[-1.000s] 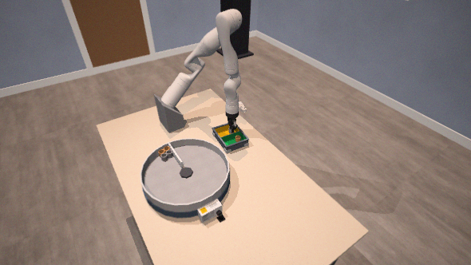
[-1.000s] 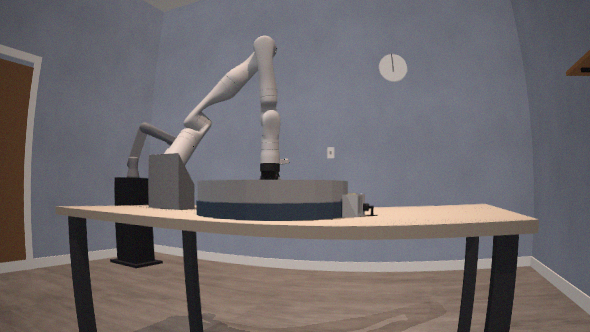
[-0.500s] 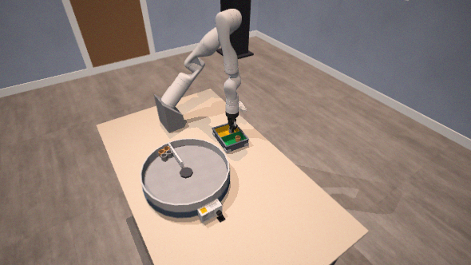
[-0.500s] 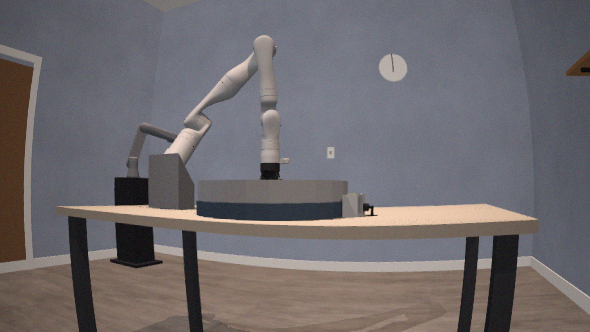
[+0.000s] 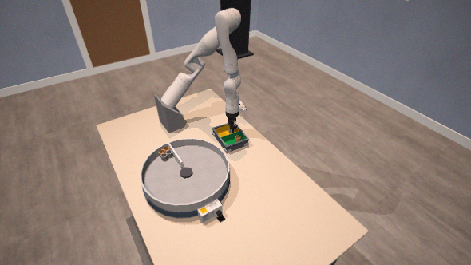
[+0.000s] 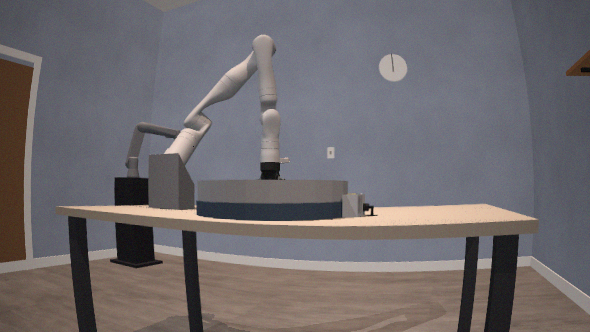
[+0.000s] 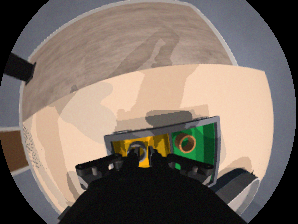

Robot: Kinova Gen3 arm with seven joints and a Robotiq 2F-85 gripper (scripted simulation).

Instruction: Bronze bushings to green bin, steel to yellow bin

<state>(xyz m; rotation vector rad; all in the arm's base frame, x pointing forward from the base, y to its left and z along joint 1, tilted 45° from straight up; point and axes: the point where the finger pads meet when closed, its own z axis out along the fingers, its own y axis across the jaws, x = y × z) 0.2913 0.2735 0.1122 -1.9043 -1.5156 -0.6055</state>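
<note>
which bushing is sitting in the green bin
The bronze bushing, alone in the green bin; the other bronze ones are on the turntable, bunched beside the white bar.
</note>
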